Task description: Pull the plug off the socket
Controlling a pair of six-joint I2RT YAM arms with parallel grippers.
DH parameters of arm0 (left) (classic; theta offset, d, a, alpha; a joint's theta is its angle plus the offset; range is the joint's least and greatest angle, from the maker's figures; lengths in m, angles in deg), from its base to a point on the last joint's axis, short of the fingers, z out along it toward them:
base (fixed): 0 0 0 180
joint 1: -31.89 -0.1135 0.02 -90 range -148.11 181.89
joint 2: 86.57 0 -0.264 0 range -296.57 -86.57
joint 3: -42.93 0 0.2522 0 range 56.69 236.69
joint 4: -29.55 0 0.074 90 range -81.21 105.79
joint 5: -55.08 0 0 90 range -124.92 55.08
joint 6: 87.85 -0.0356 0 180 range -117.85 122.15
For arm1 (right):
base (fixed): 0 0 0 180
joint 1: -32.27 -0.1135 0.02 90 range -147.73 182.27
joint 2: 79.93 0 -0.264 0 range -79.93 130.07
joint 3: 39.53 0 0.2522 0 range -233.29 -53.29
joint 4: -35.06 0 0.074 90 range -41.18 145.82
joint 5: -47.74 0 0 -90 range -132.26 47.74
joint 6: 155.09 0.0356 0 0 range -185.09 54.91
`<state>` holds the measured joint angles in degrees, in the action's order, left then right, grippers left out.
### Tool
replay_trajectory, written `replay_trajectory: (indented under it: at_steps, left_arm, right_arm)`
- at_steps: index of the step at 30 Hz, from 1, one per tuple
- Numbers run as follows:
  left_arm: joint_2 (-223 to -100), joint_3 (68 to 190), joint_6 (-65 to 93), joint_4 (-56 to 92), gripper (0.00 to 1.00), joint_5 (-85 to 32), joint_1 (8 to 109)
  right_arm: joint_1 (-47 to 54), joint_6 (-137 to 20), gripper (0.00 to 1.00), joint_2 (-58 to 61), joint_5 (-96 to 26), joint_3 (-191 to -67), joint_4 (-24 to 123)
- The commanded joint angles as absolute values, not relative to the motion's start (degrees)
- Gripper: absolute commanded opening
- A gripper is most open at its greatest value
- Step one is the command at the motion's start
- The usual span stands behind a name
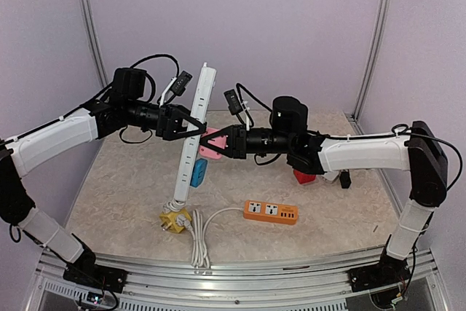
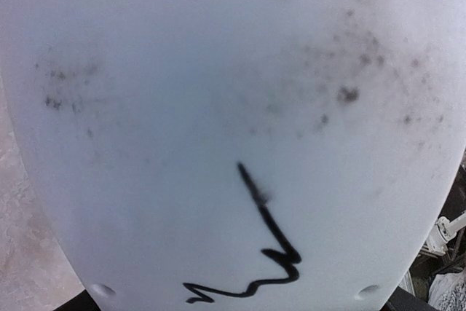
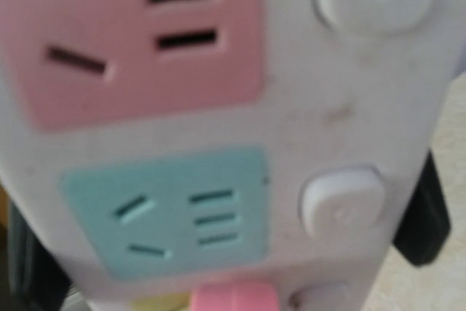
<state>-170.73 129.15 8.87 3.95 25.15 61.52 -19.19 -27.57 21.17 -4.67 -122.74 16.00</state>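
**Position of items.** The white power strip [image 1: 202, 89] was held off the surface [image 1: 116, 187], tilted, with its lower end near a yellow adaptor [image 1: 175, 219] and a coil of white cable. The left hand [image 1: 187, 124] was clamped across the strip's width, jaws spread wide to take it. Its wrist camera showed only the strip's scuffed white back. In the right wrist view, dark fingers [image 3: 421, 216] showed at both edges of the strip.

**Task item.** The pink plug [image 1: 211, 152] sat against the strip's face at mid-length, just above a blue plug [image 1: 199, 172] seated lower down. The right hand [image 1: 218, 143] was closed narrow on the pink plug, reaching in from the opposite side.

**Sockets.** The right wrist view showed a pink socket panel [image 3: 138, 34] and a teal socket panel [image 3: 166, 213], both unoccupied. A pink shape sat at the bottom edge, judged to be the gripped plug.

**Progress.** Judged well advanced: the strip was braced and the plug grasped. Whether the prongs had cleared the socket could not be determined, as the plug appeared to touch the strip in the top view. Outstanding: draw the plug straight away from the face while the left hand holds firm.

**Other.** An orange power strip [image 1: 270, 212] lay on the surface, well apart.
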Motion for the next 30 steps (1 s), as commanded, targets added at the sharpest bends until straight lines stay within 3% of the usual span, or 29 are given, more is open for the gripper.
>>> replay_trajectory:
  at_steps: [1, 13, 30]
  left_arm:
    - [-170.32, 131.28, 8.41, 5.31, 0.03, 22.92, 61.38]
    - [-169.63, 131.73, 6.84, 4.76, 0.03, 29.56, 61.33]
    - [-170.07, 131.58, 7.57, 5.74, 0.02, 31.42, 60.6]
  right_arm:
    - [-19.69, -26.33, 0.0, 21.04, -10.49, -123.04, 20.94]
    - [-19.69, -21.55, 0.0, 20.97, 3.71, -120.42, 2.62]
    - [-19.69, -22.16, 0.0, 21.33, 9.59, -121.3, 1.03]
